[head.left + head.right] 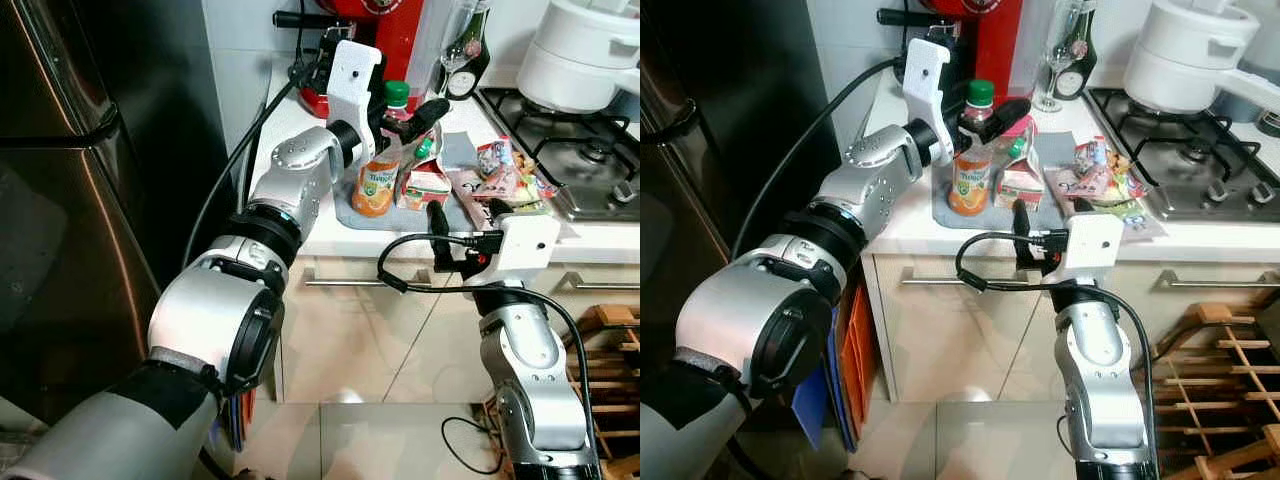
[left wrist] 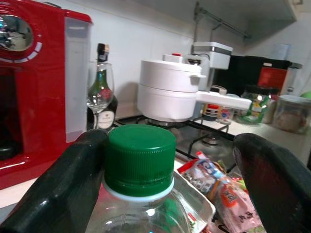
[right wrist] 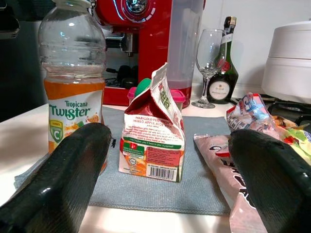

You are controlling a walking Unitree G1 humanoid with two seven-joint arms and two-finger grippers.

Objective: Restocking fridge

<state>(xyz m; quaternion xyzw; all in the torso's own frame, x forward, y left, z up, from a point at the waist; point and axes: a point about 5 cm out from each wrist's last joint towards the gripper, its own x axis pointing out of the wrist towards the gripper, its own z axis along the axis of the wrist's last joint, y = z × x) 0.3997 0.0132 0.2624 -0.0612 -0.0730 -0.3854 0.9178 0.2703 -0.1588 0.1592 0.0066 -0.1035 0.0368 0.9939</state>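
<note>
The left gripper (image 1: 985,112) stands at the neck of the juice bottle (image 1: 969,172), its two black fingers (image 2: 63,189) spread wide to either side of the green cap (image 2: 140,160). One finger looks close against the cap and the other stands well off, so nothing is gripped yet; the spread likely lets it drop around the neck before closing. The bottle stands upright below this gripper on a grey mat (image 1: 350,213), part full of orange drink. Just beside it, away from the arm, sits a small red juice carton (image 3: 154,137), and beyond that lie snack packets (image 1: 505,175) near the hob (image 1: 590,160). The right gripper (image 1: 462,222) waits lower at the counter's edge (image 1: 1200,237), fingers parted and empty, facing the carton, probably its own pick. The dark fridge (image 1: 60,200) stands behind the left arm.
</note>
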